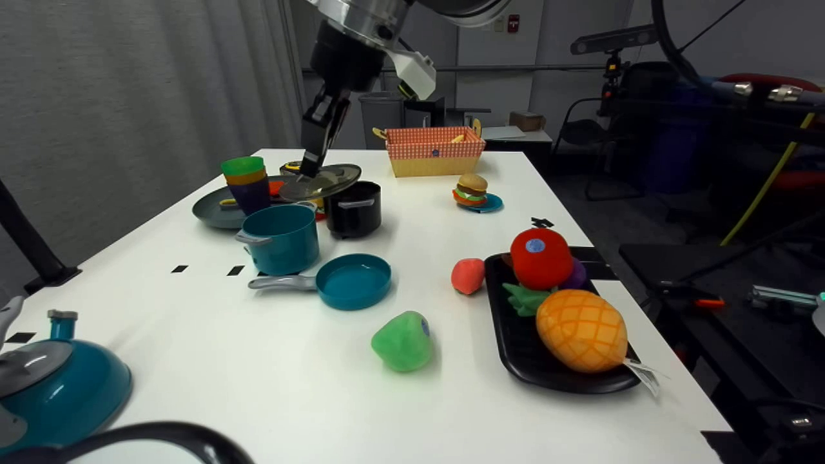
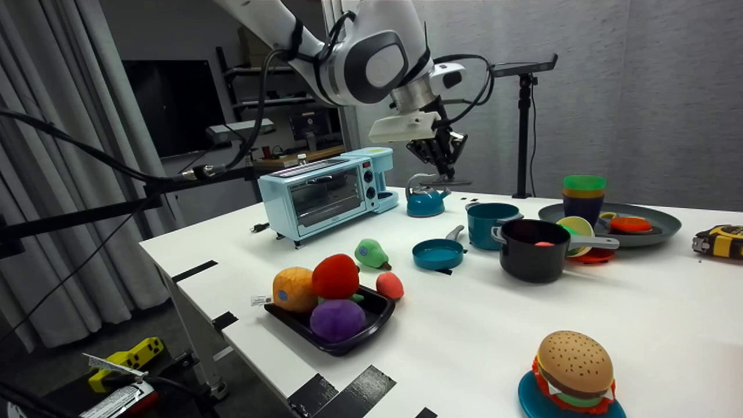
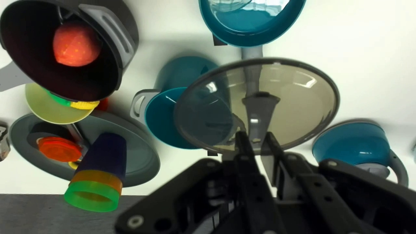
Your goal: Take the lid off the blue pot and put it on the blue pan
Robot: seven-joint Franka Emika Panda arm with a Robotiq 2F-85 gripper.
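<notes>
1. Here we go: the lid (image 3: 287, 104) is off and in the air, your jaws pinched on its small knob (image 3: 260, 107). Below, the blue pot (image 1: 283, 241) stands open, with the blue pan (image 1: 353, 283) near it; exactly what lies straight under the lid is hard to tell.

2. Watch that grip! The fingertips have only a little knob to work with, so a jerk could let the lid twist or slip. In an exterior view it looks canted as it is.

3. Careful going across. In the wrist view the glass overlaps the pot's rim and the pan's handle (image 1: 283, 282); sink too soon and the lid's edge likely clips the pot, the taller of the two.

4. Drift the wrong way and the black pot (image 1: 353, 212) could take a knock; overshoot the pan and you risk nudging the green plush toy (image 1: 401, 341).

5. Now the landing: come down off-centre or tilted, and the lid may perch on one side, tip the pan, or skate off onto the desk (image 1: 225, 361).

6. Last trap, the release: part the jaws too high and it drops; pull up before they clear the knob and it could drag along.
</notes>
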